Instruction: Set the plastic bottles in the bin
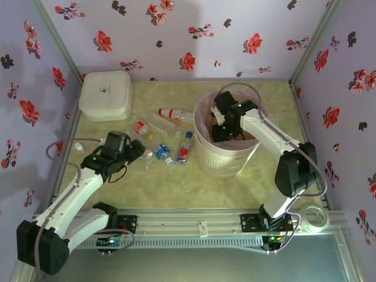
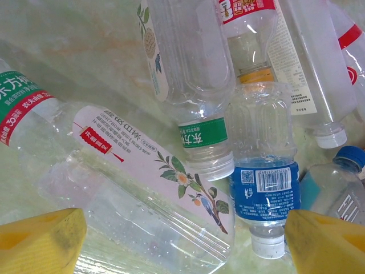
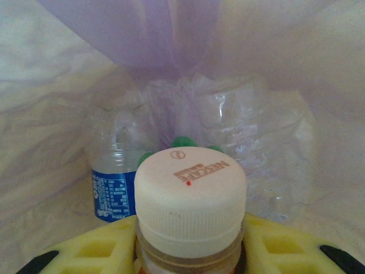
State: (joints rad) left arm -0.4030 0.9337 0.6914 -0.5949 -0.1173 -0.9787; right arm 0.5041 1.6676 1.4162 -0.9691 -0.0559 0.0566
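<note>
Several plastic bottles [image 1: 164, 134] lie on the table left of the bin [image 1: 226, 154], a white ribbed basket with a pink liner. My left gripper [image 1: 134, 151] hovers open over them. Between its yellow fingertips [image 2: 40, 240] lies a clear bottle with a flowered white label [image 2: 142, 188]; beside it are a blue-labelled bottle [image 2: 265, 182] and a green-banded one [image 2: 194, 85]. My right gripper [image 1: 223, 126] reaches into the bin, opening around a cream-capped bottle [image 3: 191, 188]. Below it in the bin lie a blue-labelled bottle [image 3: 114, 191] and a crumpled clear one [image 3: 251, 148].
A white rounded lidded box [image 1: 106, 95] stands at the back left. A roll of tape [image 1: 314, 216] lies near the right arm's base. Flowered walls close in the table on three sides. The pink liner [image 3: 171, 40] hangs close around the right gripper.
</note>
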